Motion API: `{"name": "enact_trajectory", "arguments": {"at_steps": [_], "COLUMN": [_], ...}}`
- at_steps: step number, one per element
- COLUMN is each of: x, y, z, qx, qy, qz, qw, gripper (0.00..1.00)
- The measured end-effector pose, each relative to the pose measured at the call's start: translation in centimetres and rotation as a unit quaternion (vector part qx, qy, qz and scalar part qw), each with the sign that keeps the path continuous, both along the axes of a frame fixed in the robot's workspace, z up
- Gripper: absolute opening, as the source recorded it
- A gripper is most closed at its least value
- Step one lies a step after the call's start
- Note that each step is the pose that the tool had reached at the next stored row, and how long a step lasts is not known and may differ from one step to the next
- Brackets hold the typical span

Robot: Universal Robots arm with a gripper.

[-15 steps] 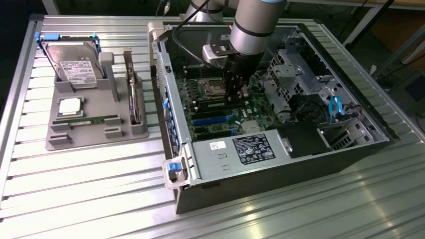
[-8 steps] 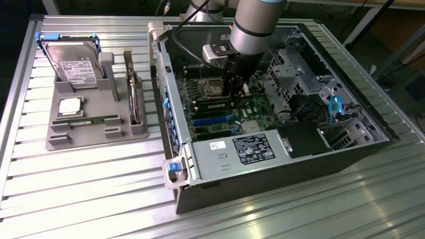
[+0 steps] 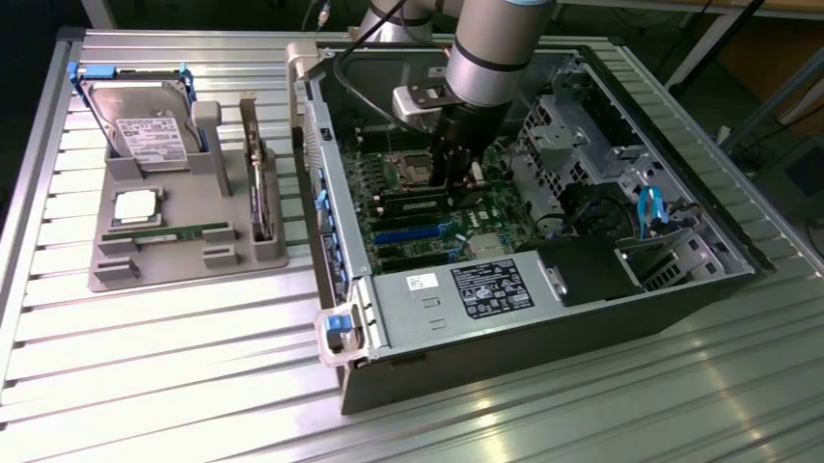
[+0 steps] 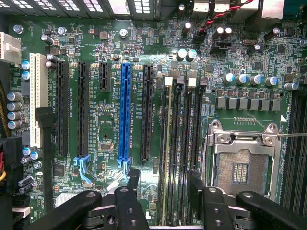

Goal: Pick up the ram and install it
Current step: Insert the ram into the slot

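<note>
A ram stick (image 4: 166,143) shows edge-on as a thin green line standing in the outermost of the motherboard's memory slots (image 4: 184,143), next to the long black expansion slot. My gripper (image 4: 163,179) hangs just above it, open, one black finger (image 4: 132,179) on each side of the stick and neither touching it. In the exterior view my gripper (image 3: 449,181) points straight down into the open computer case (image 3: 541,289), over the motherboard beside the processor socket (image 3: 415,166).
The empty processor socket (image 4: 242,167) lies right beside the memory slots. Left of the case in the exterior view, a grey parts tray (image 3: 180,265) holds a hard drive (image 3: 149,130), a silver processor (image 3: 135,205), another green ram stick (image 3: 168,232) and an upright card (image 3: 261,183). Drive cages and cables fill the case's right.
</note>
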State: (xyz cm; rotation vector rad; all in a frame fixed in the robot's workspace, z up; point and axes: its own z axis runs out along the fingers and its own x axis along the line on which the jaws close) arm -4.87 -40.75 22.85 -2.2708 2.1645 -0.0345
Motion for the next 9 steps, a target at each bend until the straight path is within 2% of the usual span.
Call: {"name": "enact_trajectory", "arguments": {"at_steps": [2,9], "x": [0.0,0.0], "y": [0.00,0.00], "z": [0.30,2.34], "qx": [0.0000,0.0000], "qy": [0.0000,0.0000], "qz": [0.000,0.000], "qw": [1.0000,1.0000], "gripper": [0.51,0.51]}}
